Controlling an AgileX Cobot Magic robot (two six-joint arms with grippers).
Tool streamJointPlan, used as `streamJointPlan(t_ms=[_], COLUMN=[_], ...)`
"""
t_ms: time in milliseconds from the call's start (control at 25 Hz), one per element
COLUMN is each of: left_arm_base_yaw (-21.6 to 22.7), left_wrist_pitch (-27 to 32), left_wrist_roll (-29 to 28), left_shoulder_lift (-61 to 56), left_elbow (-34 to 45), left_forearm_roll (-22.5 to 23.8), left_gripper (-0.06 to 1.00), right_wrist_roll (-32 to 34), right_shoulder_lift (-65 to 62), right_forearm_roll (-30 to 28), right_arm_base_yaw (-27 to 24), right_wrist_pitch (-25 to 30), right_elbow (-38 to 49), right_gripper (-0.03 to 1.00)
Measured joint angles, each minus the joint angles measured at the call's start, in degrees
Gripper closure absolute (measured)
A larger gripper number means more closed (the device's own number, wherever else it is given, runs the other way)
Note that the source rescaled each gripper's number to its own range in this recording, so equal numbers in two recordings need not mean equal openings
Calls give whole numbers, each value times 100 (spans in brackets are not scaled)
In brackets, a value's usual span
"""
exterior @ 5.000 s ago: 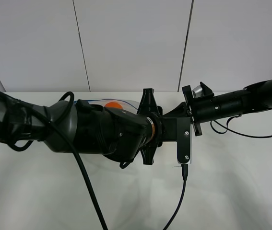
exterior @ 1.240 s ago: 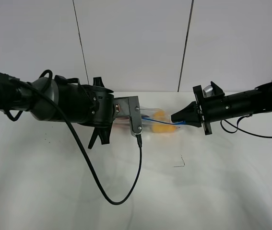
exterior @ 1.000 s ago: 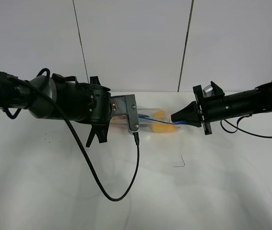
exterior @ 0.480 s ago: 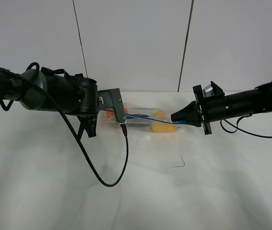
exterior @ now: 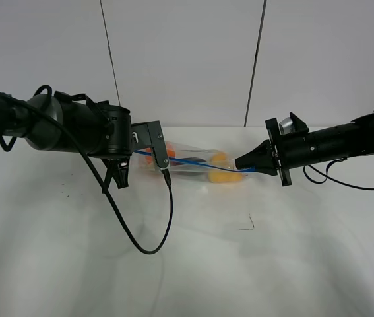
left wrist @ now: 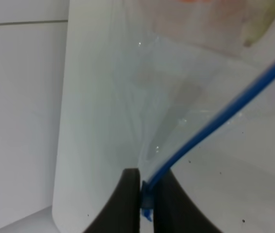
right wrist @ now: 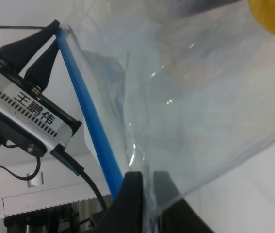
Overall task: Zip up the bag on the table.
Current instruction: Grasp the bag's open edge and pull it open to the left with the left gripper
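Spanning the lower field of the high view, the table (exterior: 292,264) is cut off by the frame on three sides. The bag (exterior: 196,170) is stretched between the two arms, toward the table's far side; whether its underside touches the tabletop cannot be told. From above, the left arm's camera mount covers the bag's left end. Wrist view: its jaws are pressed together on the end of the blue zipper strip (left wrist: 215,121). The right gripper (right wrist: 145,180) pinches the bag's opposite end, jaws closed on the film where the strip ends. The strip runs taut between the grips. An orange item (exterior: 152,157) and a yellow item (exterior: 226,176) blur through the crinkled plastic.
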Motion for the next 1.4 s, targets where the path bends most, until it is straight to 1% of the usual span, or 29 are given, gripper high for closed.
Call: streamJointPlan(t_ms=[480, 960, 1240, 1280, 1320, 1360, 1400], left_arm_base_yaw=[158, 332, 337, 337, 344, 370, 407], left_wrist_pitch=[66, -145, -163, -163, -156, -59, 20], left_wrist_roll=[0, 0, 0, 0, 0, 0, -13], left_shoulder_lift=[0, 0, 0, 0, 0, 0, 0], left_elbow=[0, 0, 0, 0, 0, 0, 0], left_forearm_roll=[-16, -169, -187, -187, -187, -187, -187], left_gripper=[94, 94, 94, 93, 89, 83, 74], right_wrist_roll=[-2, -2, -2, -2, -7, -21, -20], right_shoulder_lift=[0, 0, 0, 0, 0, 0, 0], right_forearm_roll=[-21, 55, 61, 61, 49, -8, -39], right_arm_base_yaw=[0, 0, 0, 0, 0, 0, -6], right_wrist_pitch=[0, 0, 0, 0, 0, 0, 0], right_elbow=[0, 0, 0, 0, 0, 0, 0], right_gripper=[97, 97, 97, 97, 97, 97, 97])
